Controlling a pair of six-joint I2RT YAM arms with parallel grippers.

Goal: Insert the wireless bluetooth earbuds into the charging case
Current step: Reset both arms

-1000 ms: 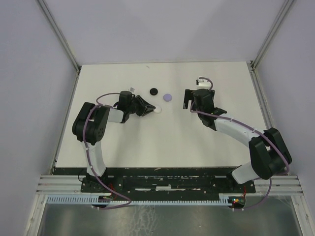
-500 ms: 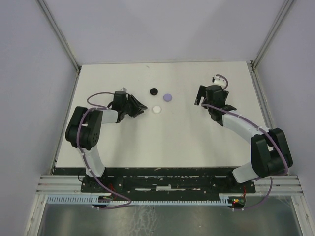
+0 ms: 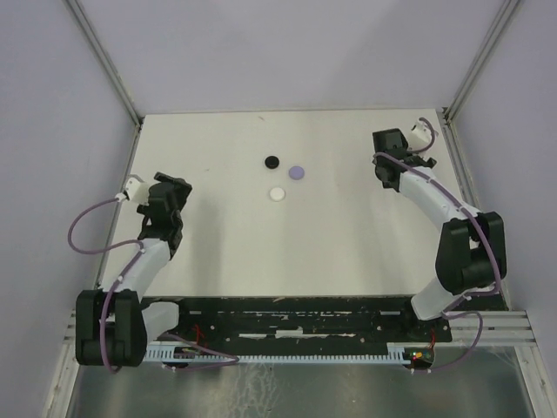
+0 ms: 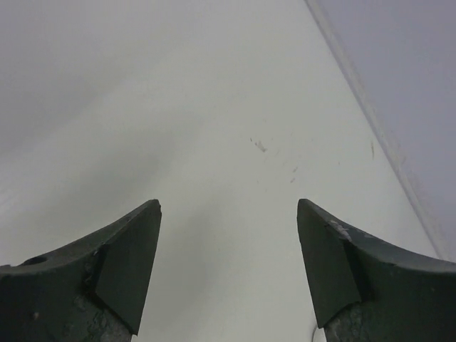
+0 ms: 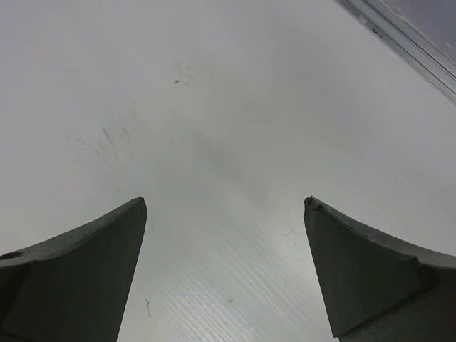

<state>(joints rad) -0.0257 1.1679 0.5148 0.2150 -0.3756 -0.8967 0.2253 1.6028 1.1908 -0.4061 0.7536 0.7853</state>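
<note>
Left claw (image 3: 172, 185) now off white disc (image 3: 277, 193)

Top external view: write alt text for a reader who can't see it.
A black disc, a lilac disc and a white disc lie close together on a white table. The left gripper sits near the table's left edge and the right gripper near its far right corner, both away from the discs.
</note>
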